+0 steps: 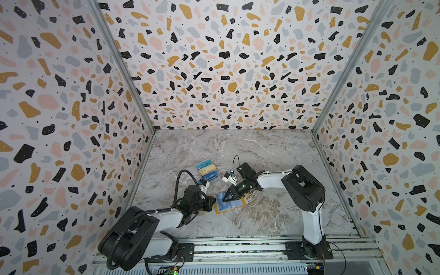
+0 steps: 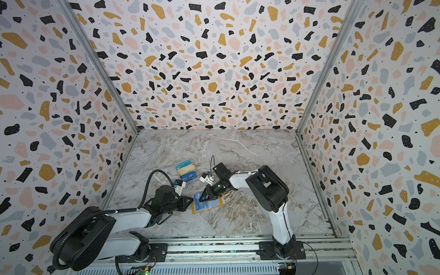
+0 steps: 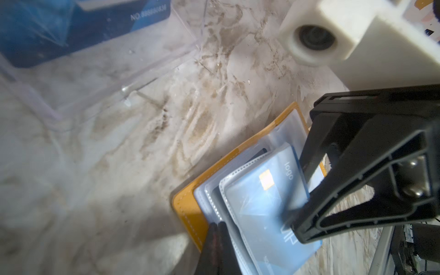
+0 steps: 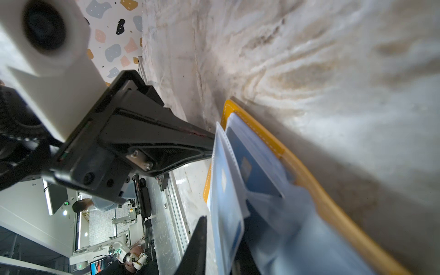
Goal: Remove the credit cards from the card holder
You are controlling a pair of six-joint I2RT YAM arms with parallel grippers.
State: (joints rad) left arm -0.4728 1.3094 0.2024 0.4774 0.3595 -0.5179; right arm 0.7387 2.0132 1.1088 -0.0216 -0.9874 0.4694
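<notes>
Against the orange card holder point(image 3: 188, 209), left gripper point(image 3: 217, 235) is closed, probably steadying it; right gripper point(image 3: 302, 197), narrowly open, straddles 1 blue credit card point(image 3: 262, 202).

The right pincer point(image 1: 224, 200) meets the open card holder point(image 1: 236, 204), the left pincer point(image 1: 214, 202) at its edge.

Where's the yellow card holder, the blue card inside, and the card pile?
Yellow stitched card holder point(image 3: 188, 214): left wrist view, cover.
Light blue plastic card point(image 3: 257, 214): left wrist view, face.
Pile of plastic cards point(image 1: 207, 171): in a top view, middle beige card.
</notes>
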